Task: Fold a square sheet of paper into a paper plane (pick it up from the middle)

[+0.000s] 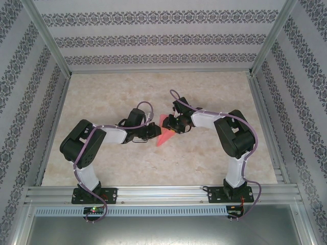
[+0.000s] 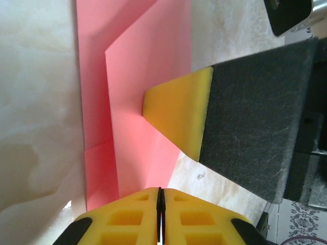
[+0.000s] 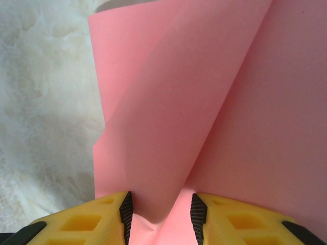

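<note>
Both arms are bolted at the near edge of the table point(image 1: 214, 168) and bend inward, so that their wrists meet around the middle of it. Between them lies the sheet of paper point(image 1: 164, 137), pink-red and already partly folded, its narrow point toward the near edge and its wider end toward the far edge.

The left gripper point(image 1: 152, 131) sits low at the sheet's left side. In its wrist view its yellow fingers point(image 2: 127, 219) are pressed together with only a thin dark seam between them. The paper runs right up to them, but whether a layer is nipped in that seam cannot be told. Just beyond them a folded flap lies flat on the lower layer, and one yellow-tipped finger point(image 2: 179, 115) of the right gripper point(image 1: 172, 126) rests on that flap.

In the right wrist view, that gripper's fingers point(image 3: 102, 219) stand apart, with a raised fold of the paper rising from the gap between them.

Past the grippers the marble-patterned table top runs on to the patterned back wall point(image 1: 163, 35).
</note>
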Available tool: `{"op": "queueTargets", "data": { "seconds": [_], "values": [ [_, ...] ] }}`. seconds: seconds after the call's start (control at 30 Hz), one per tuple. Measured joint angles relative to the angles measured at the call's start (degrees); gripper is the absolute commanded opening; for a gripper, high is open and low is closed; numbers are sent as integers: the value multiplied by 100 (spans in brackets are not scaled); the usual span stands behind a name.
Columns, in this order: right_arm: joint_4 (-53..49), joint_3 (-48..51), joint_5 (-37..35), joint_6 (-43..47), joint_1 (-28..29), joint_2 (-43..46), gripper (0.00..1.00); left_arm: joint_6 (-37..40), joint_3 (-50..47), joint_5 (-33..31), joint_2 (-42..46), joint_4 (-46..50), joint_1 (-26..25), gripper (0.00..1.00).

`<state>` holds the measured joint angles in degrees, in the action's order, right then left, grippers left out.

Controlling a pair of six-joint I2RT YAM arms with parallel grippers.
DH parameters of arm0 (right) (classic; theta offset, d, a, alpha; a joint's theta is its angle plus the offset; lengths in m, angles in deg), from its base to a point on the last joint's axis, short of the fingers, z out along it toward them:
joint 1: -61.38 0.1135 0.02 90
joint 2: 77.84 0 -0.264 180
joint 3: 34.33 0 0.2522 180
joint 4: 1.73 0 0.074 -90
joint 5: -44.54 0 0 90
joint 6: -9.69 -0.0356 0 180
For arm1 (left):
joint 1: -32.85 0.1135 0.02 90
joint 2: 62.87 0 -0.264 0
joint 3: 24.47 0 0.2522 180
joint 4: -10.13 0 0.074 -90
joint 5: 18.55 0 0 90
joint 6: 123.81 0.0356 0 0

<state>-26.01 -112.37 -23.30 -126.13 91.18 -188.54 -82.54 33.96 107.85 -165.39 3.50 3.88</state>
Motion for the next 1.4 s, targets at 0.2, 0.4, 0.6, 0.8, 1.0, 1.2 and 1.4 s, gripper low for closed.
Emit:
{"op": "queueTargets", "data": {
  "seconds": [0.2,0.4,0.6,0.8,1.0,1.2,1.4],
  "values": [
    [-57,-63,-2,24,9,-37,41,0,13,4,-109,2,-22,12],
    [-107,-101,-11,83,28,-50,42,0,15,2,-160,4,-22,12],
    [-175,-173,-31,109,46,-90,42,0,15,-24,-170,31,-22,12],
    [-269,-264,-46,129,63,-142,42,2,15,-70,-186,37,-22,12],
    [-356,-356,-157,151,122,-186,43,4,28,-127,-192,96,-22,11],
    [-415,-409,-190,168,146,-203,45,4,37,-216,-192,168,-24,11],
    [-452,-433,-286,197,184,-208,44,7,37,-280,-195,223,-22,11]
  ]
}}
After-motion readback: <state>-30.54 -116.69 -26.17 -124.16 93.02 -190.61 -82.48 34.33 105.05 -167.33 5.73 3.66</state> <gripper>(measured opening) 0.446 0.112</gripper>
